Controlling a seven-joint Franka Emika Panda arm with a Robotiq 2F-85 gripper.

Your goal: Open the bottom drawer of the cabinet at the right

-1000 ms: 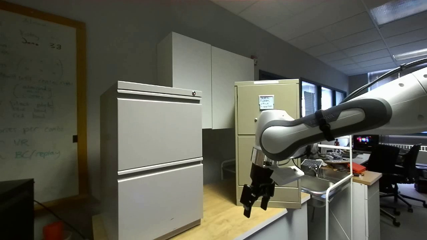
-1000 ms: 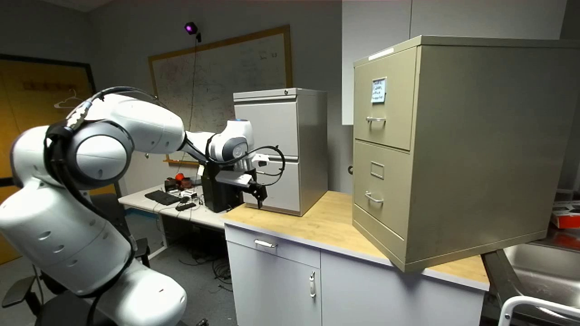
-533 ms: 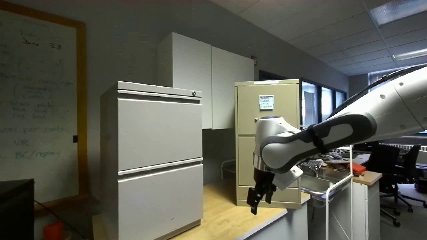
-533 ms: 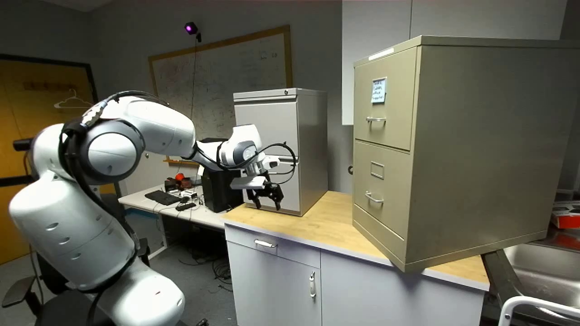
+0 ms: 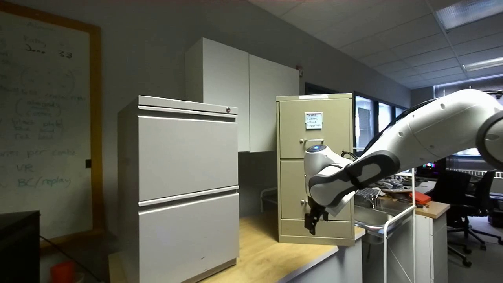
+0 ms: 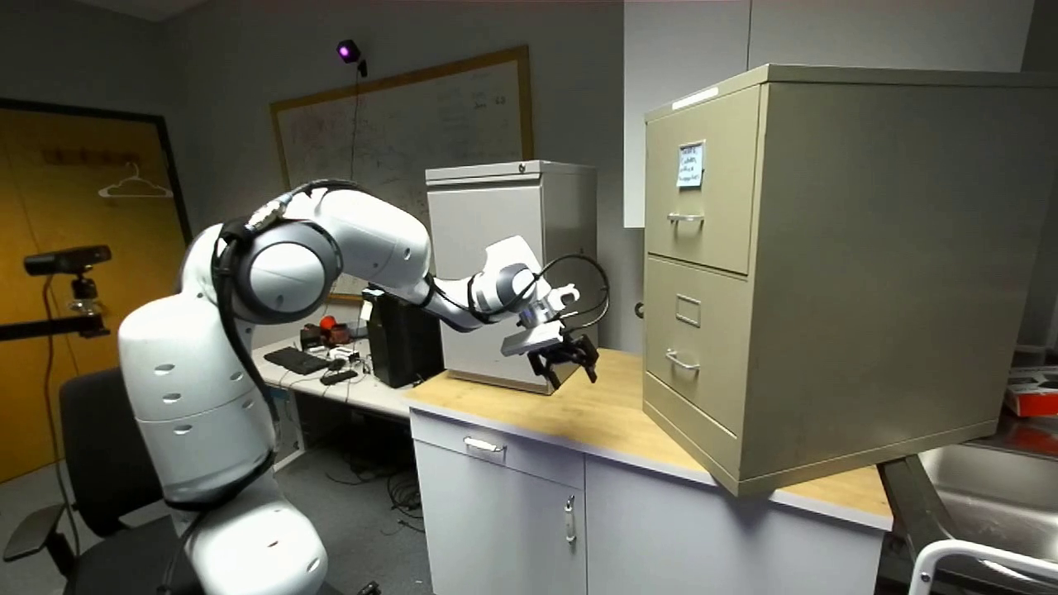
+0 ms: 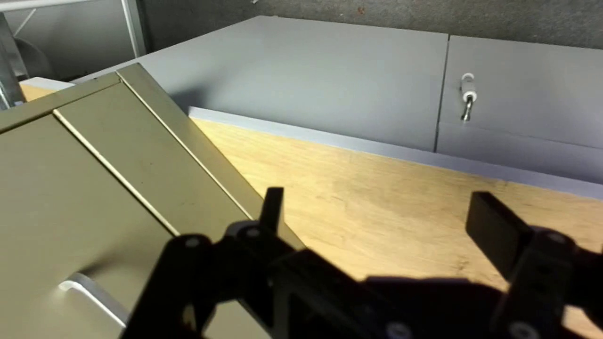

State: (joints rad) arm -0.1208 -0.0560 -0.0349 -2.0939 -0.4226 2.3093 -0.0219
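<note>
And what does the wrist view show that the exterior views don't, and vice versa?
Only the wrist view looks down close up past the open gripper onto the wooden counter. Only the exterior views show the grey cabinet, the whiteboard and the paper note on the beige cabinet. All show the gripper, counter, beige cabinet and its bottom drawer.

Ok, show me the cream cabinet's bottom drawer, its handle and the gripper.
Bottom drawer (image 6: 702,339), in an exterior view: on the flat front.
Handle (image 7: 98,295), wrist view: on the silver bar.
Gripper (image 7: 382,219), wrist view: midway between open fingertips.
</note>
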